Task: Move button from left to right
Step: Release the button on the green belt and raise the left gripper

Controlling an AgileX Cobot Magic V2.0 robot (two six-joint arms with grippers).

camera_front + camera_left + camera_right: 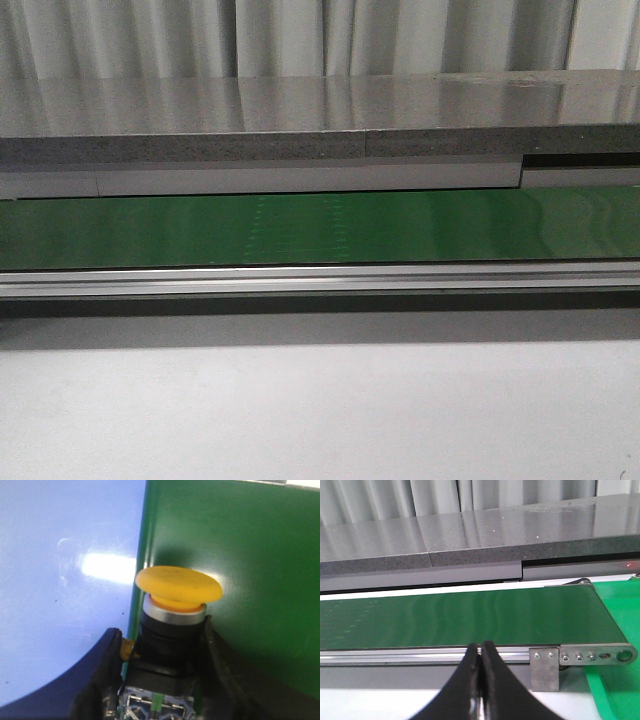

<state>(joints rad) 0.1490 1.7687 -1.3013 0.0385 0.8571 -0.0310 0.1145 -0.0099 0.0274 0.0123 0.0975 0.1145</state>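
So the left gripper [162, 675] has the button [175, 605] clamped by its dark body, a finger [100, 680] on each side of it, yellow head poking out past the tips. The long axis runs straight along the fingers, head pointing away from the wrist. Under it is the seam where the pale table [60, 580] meets a green surface [240, 555]; I can't really tell how high it's hanging. The front view shows just the green conveyor belt [320, 228], no arms or button. Over on the right, the right gripper [480, 680] is pinched fully closed on nothing, facing the belt's end. The left arm is obviously the one carrying it rightward.
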